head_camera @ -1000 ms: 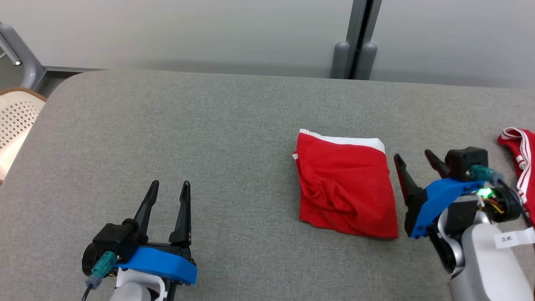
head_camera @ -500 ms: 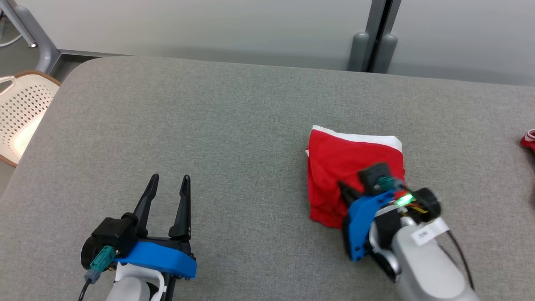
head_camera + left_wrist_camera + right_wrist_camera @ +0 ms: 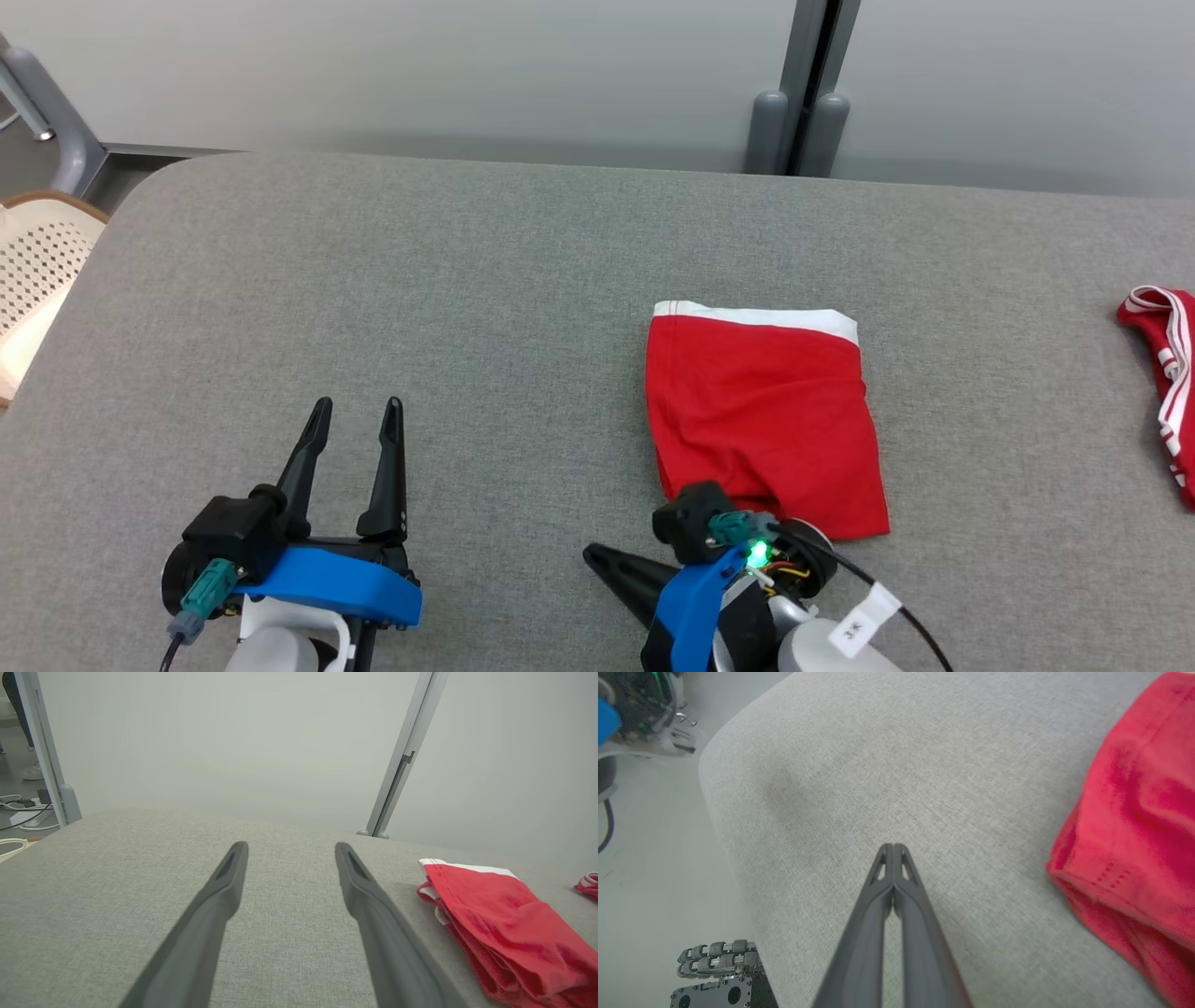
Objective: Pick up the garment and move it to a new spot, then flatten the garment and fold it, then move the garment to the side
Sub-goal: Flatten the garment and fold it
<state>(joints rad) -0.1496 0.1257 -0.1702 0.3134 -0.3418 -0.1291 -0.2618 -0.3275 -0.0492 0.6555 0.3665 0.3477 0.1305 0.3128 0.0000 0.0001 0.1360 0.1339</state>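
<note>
– Red garment (image 3: 766, 420) lies folded in a neat block right of centre on the grey table (image 3: 373, 280) in the head view, white band on the far edge; right gripper (image 3: 595, 556) sits just off its near-left corner, fingers pressed together, nothing in them; left gripper (image 3: 358, 406) is well off to the left, fingers apart, empty

– fold looks done to me tbh; moving it aside is what's left; the right one would need to open up and bite through all the layers at an edge, or the fold slides apart

– left wrist view: spread fingers over bare table; garment (image 3: 504, 919) off to the right, layers stacked at its edge

– right wrist view: closed fingers above bare table near its rim; garment corner to the right, not touching; anything in the way?

– second red piece (image 3: 1162, 373) at the far right edge, so I'd say that side's taken; basket (image 3: 37, 271) beyond the left end; nothing else close
</note>
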